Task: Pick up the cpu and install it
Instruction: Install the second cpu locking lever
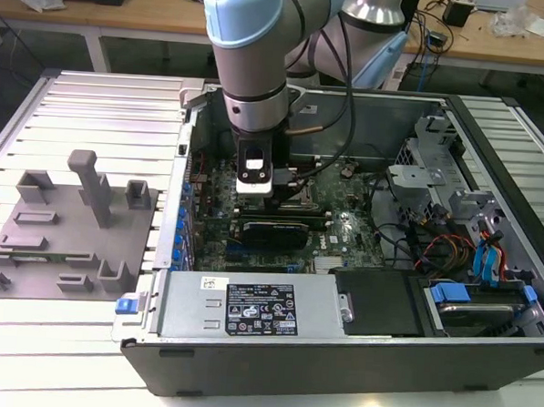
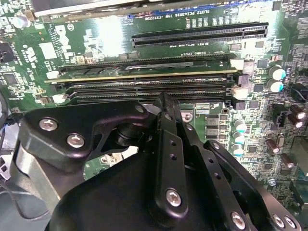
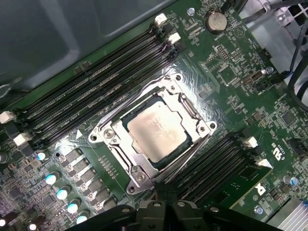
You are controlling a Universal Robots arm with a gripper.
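The arm hangs inside the open computer case (image 1: 486, 297), its gripper (image 1: 255, 186) low over the motherboard (image 1: 343, 235). In the first wrist view the cpu (image 3: 156, 129) lies flat in the socket (image 3: 115, 144), square to the metal frame, apart from the gripper. The pincer is clenched, with nothing in it. Doing this well means checking the chip sits level, corners matched, no downward force.
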